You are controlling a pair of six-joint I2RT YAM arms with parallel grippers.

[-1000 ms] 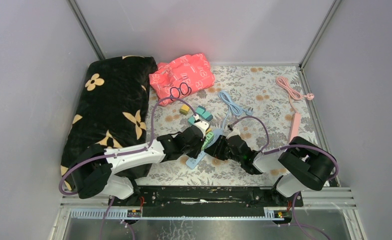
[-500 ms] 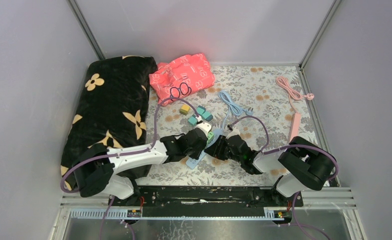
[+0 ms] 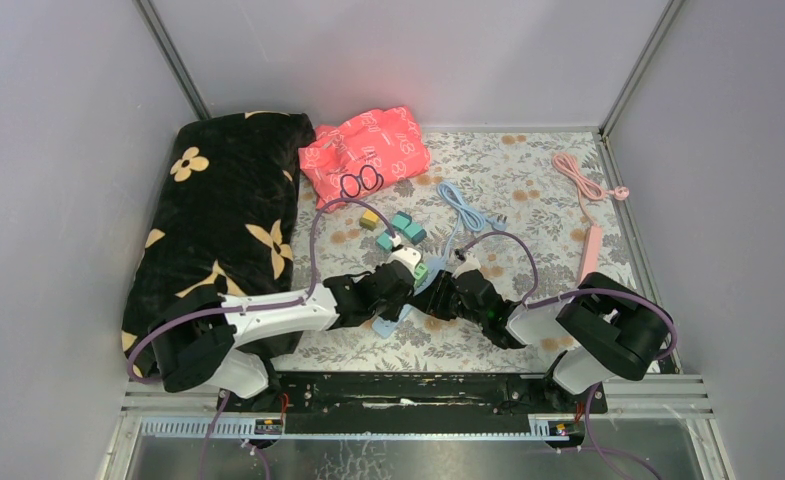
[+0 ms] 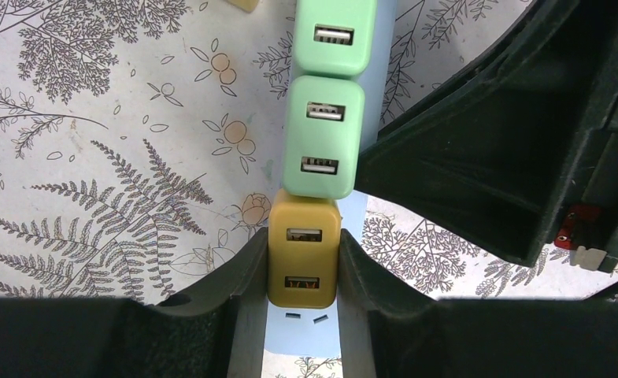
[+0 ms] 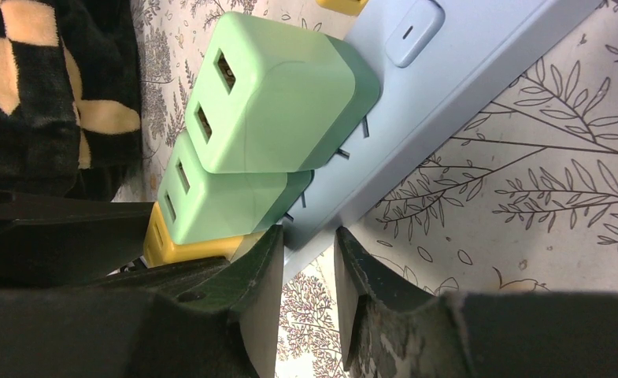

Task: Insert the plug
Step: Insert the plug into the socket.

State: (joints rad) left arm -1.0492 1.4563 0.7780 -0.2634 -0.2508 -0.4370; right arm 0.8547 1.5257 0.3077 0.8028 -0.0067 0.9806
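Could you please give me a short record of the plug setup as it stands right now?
surface: floral tablecloth
socket strip: blue power strip, lying flat
left gripper: shut on yellow charger, which is over the strip next to the green ones
right gripper: shut on the blue power strip's edge
already on strip: two green chargers, prongs not showing
yellow charger fully seated: cannot tell
nearby: pink power strip, black cushion
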